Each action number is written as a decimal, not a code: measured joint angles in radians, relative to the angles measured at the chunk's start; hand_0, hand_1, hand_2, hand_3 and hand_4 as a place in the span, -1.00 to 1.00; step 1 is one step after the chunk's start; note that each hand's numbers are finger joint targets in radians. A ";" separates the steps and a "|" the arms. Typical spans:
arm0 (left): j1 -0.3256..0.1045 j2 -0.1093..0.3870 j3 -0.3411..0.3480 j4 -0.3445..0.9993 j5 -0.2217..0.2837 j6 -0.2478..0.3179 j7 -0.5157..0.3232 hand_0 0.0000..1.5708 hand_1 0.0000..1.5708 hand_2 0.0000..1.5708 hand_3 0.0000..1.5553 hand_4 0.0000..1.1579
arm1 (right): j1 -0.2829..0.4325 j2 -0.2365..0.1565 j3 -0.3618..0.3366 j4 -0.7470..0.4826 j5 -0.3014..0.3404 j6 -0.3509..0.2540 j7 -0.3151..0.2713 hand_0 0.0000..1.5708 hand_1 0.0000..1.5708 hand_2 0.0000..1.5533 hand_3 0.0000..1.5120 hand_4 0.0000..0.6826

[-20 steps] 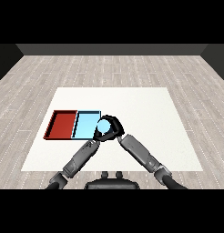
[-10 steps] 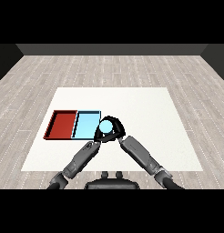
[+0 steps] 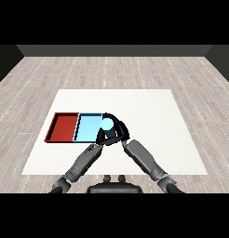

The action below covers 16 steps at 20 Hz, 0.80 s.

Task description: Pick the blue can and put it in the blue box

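Note:
The blue can [image 3: 107,123] shows as a pale blue round top over the right rim of the light blue tray [image 3: 87,128]. My right hand [image 3: 119,130] is curled round the can from the right side. My left hand [image 3: 101,138] sits just below and left of the can, close against the right hand and at the blue tray's near right corner. The can's body is mostly hidden by the two hands.
A red tray [image 3: 64,127] lies directly left of the blue tray, sharing a wall with it. Both trays sit left of centre on the white table [image 3: 153,111]. Wooden floor surrounds the table.
The right hand with the can has shifted a little toward the far side of the table. The left hand has stayed close beside it.

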 measured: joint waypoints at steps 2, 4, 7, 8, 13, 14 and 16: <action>0.011 -0.001 0.015 -0.008 -0.025 -0.006 0.012 1.00 1.00 0.99 0.92 0.97 | -0.012 0.005 -0.023 0.010 0.000 0.017 0.003 -1.00 -1.00 -1.00 -1.00 -1.00; -0.007 -0.003 0.013 0.021 -0.019 -0.005 -0.004 1.00 1.00 1.00 0.93 0.96 | -0.005 0.007 -0.042 -0.011 0.011 0.022 0.023 -1.00 -1.00 -1.00 -1.00 -1.00; 0.000 0.000 0.024 0.003 -0.041 -0.007 0.013 1.00 1.00 1.00 0.94 0.95 | 0.009 0.010 -0.063 -0.003 0.003 0.045 0.014 -1.00 -1.00 -1.00 -1.00 -1.00; -0.003 -0.001 0.022 0.020 -0.037 -0.007 0.000 1.00 1.00 1.00 0.94 0.96 | 0.013 0.007 -0.077 -0.022 0.004 0.053 0.028 -1.00 -1.00 -1.00 -1.00 -1.00; 0.017 0.005 0.042 -0.007 -0.093 0.008 0.023 1.00 1.00 1.00 0.93 0.95 | 0.080 -0.001 -0.116 -0.099 0.029 0.098 0.038 -1.00 -1.00 -1.00 -1.00 -1.00; 0.027 0.009 0.050 -0.020 -0.100 0.004 0.028 1.00 1.00 1.00 0.93 0.95 | 0.105 -0.009 -0.121 -0.124 0.032 0.108 0.040 -1.00 -1.00 -1.00 -1.00 -1.00; 0.005 0.017 0.082 0.010 -0.102 -0.021 0.023 1.00 1.00 1.00 0.92 0.94 | 0.144 -0.039 -0.148 -0.177 0.018 0.129 0.050 -1.00 -1.00 -1.00 -1.00 -1.00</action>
